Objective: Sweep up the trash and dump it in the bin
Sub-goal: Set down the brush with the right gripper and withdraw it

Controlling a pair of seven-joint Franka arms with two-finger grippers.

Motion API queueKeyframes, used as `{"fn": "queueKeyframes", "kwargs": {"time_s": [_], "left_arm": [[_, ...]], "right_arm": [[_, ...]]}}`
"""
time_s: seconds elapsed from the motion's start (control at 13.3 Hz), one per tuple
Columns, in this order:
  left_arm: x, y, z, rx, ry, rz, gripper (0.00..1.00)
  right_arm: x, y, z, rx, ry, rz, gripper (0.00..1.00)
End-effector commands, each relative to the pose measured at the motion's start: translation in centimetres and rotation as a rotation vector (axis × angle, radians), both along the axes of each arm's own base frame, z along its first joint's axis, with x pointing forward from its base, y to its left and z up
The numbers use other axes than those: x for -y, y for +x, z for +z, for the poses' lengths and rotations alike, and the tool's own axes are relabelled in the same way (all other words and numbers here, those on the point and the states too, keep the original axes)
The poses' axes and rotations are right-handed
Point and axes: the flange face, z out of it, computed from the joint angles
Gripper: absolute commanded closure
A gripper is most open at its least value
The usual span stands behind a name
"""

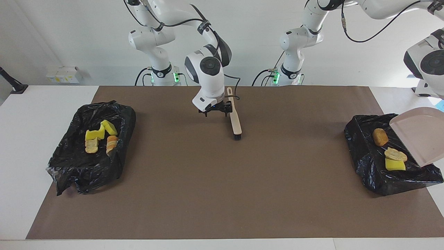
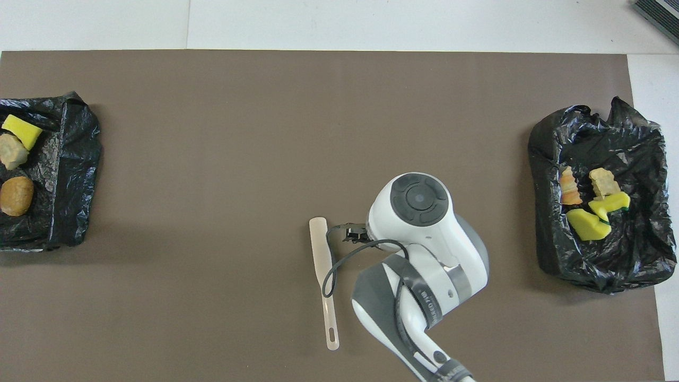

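The beige dustpan (image 1: 418,139) hangs steeply tipped over the black-lined bin (image 1: 367,170) at the left arm's end, below the left arm (image 1: 429,64). Its handle and my left gripper lie outside the picture. Three pieces of trash lie in that bin: an orange-brown oval (image 1: 380,136), a beige lump (image 1: 394,153) and a yellow wedge (image 1: 393,165). The overhead view shows the yellow wedge (image 2: 21,131) too. My right gripper (image 1: 215,110) hovers open and empty just beside the brush (image 1: 236,118), which lies flat on the mat.
A second black-lined bin (image 1: 76,166) at the right arm's end holds several yellow and beige chunks (image 1: 100,135). The brown mat (image 1: 222,194) covers most of the table. The brush's black bristles (image 1: 237,137) point away from the robots.
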Motion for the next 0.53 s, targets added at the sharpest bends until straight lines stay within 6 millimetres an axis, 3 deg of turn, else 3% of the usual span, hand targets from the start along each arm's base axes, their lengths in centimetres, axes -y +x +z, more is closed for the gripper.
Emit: {"fn": "queueKeyframes", "kwargs": {"time_s": [0.0,0.15,0.3,0.45], "left_arm": [[2.1,-1.9,3.3,0.029,0.051,-0.002,1.0],[5.4,-1.5,3.6,0.003,0.045,0.021,1.0],[7.1,-1.5,2.7,-0.008,-0.029,0.05,1.0],[8.7,-1.7,1.7,-0.01,-0.184,0.103,1.0]], "right_arm": [[6.2,2.3,6.3,0.087,-0.006,-0.052,0.0],[10.1,3.2,8.5,0.113,-0.058,-0.082,0.0],[14.2,4.5,11.5,0.171,-0.092,-0.102,0.0],[16.8,5.4,15.2,0.203,-0.096,-0.088,0.0]]}}
